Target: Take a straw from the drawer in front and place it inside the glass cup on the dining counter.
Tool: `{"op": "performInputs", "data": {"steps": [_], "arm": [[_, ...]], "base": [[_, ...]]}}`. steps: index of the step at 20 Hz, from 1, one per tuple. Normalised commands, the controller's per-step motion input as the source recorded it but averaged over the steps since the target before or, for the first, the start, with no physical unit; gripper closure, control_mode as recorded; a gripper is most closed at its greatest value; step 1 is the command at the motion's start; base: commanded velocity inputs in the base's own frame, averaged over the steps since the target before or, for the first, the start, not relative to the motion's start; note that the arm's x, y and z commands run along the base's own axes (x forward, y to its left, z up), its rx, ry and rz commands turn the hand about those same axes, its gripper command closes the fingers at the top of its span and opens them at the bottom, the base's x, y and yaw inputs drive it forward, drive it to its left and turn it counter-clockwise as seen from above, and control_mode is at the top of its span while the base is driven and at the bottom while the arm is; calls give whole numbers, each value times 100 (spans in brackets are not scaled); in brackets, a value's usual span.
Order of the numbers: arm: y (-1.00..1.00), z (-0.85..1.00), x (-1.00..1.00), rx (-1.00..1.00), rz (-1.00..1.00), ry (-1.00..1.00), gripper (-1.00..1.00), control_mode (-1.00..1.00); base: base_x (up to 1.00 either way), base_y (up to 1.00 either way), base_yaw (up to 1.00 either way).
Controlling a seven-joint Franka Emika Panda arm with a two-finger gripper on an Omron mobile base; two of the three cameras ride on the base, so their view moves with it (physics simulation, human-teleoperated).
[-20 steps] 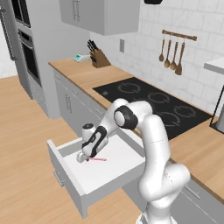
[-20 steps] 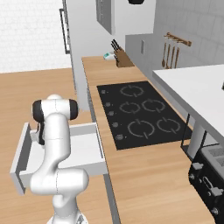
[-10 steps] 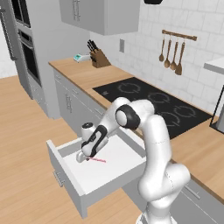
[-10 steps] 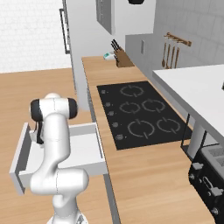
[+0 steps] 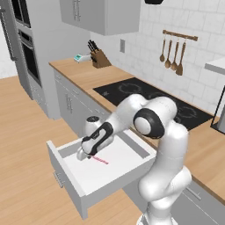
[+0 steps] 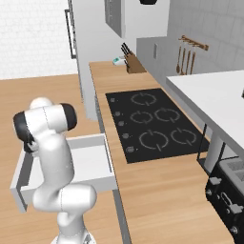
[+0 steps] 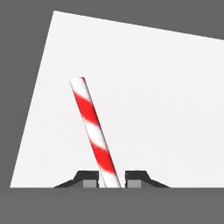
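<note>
Drawer point(image 5: 74, 184): stood pulled out below the wooden worktop point(image 5: 88, 77), its white floor bare to the arm reaching down.
Straw point(image 7: 95, 133): low in the drawer, its near end running between the 2 fingertips.
Gripper point(image 7: 112, 180): hung low in the drawer, jaws nearly together with a fingertip close on each side of the straw; whether they already pinched it cannot be told.
Judged step: taking the straw by a pinch near 1 end, so the free length could later drop into the cup.
</note>
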Motion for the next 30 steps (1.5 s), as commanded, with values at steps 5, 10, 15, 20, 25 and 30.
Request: {"op": "performInputs", "data": {"steps": [5,10,15,20,25,30], "arm": [[-11,100,-37,5,0,0,100,-100],[-7,100,-21,0,0,0,100,-100],[-19,100,-24,0,0,0,100,-100],[-36,100,-42,0,0,0,100,-100],[-43,100,-57,0,0,0,100,-100],[-48,94,-67,0,0,0,100,-100]], "base": [[0,0,0],[0,0,0],[0,0,0],[0,0,0],[0,0,0],[0,0,0]]}}
